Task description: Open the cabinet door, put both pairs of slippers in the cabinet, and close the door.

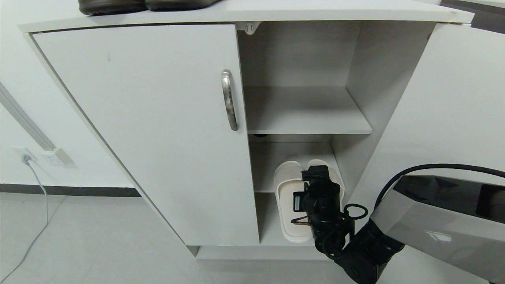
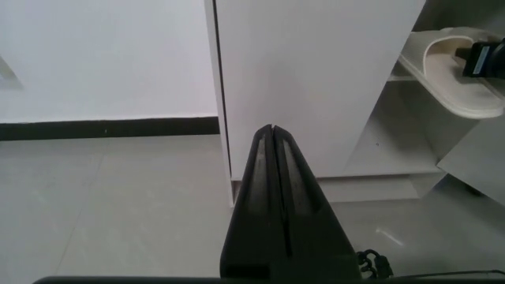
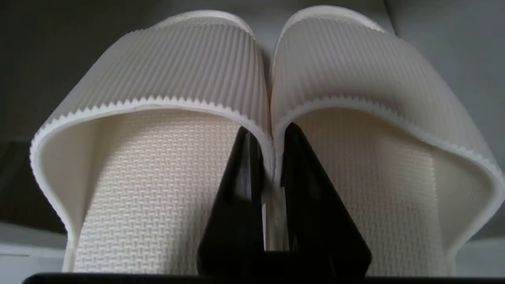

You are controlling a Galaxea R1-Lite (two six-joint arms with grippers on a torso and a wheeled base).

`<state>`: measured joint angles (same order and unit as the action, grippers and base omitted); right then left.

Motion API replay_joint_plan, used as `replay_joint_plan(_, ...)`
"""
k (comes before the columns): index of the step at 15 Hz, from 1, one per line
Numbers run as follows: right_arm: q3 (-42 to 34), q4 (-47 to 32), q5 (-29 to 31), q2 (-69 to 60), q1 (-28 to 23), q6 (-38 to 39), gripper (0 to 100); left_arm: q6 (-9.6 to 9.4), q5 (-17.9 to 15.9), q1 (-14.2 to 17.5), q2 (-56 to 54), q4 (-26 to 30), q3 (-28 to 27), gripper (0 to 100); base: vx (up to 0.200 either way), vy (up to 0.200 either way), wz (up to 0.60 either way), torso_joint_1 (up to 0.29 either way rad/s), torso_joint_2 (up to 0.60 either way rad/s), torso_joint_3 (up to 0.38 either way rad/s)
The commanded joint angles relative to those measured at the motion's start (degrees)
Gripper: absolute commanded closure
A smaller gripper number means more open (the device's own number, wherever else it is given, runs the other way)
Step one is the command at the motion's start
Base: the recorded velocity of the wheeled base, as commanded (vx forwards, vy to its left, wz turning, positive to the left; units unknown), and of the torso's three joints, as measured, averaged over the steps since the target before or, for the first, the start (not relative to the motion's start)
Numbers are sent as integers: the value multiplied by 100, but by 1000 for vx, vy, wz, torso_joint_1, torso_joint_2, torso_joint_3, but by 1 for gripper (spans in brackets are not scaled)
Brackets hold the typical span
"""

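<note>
Right gripper (image 3: pixel 270 143) jaws pinch cream ribbed slippers (image 1: pixel 286 197) at lower shelf (image 1: pixel 262 169) of open white cabinet (image 1: pixel 138 118); left gripper (image 2: pixel 272 132) jaws closed, empty; dark pair (image 1: pixel 114 6) on top, unstored.

Matt white laminate cabinet (image 1: pixel 138 118), glossy polished metal handle (image 1: pixel 229 99) on its front, cream rubbery slippers (image 3: pixel 189 95) inside it with ribbed straps and woven-textured insoles, smooth faintly shiny grey tiled floor (image 1: pixel 79 236) below
</note>
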<state>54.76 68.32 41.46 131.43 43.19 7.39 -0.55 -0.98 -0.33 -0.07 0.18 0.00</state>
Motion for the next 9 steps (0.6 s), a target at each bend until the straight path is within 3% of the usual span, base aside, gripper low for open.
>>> replay_joint_plan(1, 0, -3, -15, -3, 5, 8, 100, 2, 1, -2, 7, -1, 0, 100, 0, 0, 0, 0, 0, 0)
replay_joint_plan(9, 641, -187, -173, 287, -197, -9, 100, -7, 1, -2, 7, -1, 0, 100, 0, 0, 0, 0, 0, 0)
